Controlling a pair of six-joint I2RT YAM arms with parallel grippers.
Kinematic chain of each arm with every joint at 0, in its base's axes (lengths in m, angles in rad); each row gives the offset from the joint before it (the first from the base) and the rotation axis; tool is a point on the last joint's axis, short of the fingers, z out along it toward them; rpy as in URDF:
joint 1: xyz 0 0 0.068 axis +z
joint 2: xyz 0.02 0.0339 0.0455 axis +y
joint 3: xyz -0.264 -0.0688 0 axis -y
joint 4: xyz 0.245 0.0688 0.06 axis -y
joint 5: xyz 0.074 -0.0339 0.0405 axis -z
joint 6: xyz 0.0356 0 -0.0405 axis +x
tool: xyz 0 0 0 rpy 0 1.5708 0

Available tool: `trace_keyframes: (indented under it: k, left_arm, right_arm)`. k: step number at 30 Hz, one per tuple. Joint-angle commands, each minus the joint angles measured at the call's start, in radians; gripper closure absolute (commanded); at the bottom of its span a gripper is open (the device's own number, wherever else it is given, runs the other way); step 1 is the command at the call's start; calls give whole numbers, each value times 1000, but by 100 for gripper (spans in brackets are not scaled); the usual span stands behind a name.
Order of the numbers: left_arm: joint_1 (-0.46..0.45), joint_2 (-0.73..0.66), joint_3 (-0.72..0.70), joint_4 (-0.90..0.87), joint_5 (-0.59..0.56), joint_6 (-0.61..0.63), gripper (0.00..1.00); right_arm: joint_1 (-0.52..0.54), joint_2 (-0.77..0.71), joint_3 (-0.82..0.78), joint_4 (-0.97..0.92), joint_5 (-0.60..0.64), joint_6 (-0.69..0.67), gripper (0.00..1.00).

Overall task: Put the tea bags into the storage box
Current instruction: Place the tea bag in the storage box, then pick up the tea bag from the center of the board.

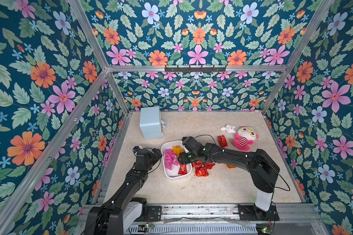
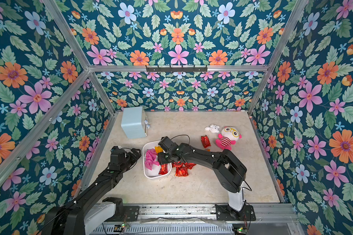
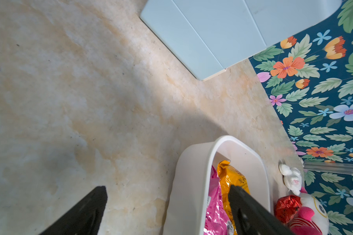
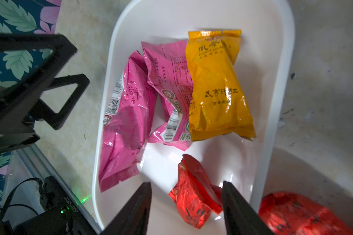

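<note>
The white storage box lies mid-table and holds two pink tea bags, an orange one and a red one. My right gripper hangs open over the box's near end. The red sachet lies loose between its fingers. More red tea bags sit piled just right of the box, and one lies alone by the doll. My left gripper stands open at the box's left wall, holding nothing.
A pale blue drawer box stands at the back left. A pink plush doll and a small white plush lie at the back right. Floral walls close in the table on three sides.
</note>
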Motion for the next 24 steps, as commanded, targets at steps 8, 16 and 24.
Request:
trace_keyframes:
  k: [8, 16, 24]
  left_arm:
    - [0, 39, 32, 31, 30, 9, 1]
    - [-3, 47, 26, 38, 45, 8, 1]
    - [-6, 37, 6, 39, 49, 2, 1]
  right_arm:
    - [-135, -61, 40, -141, 284, 16, 39]
    - [-365, -147, -97, -117, 364, -12, 32]
    - [-529, -108, -154, -89, 364, -47, 26]
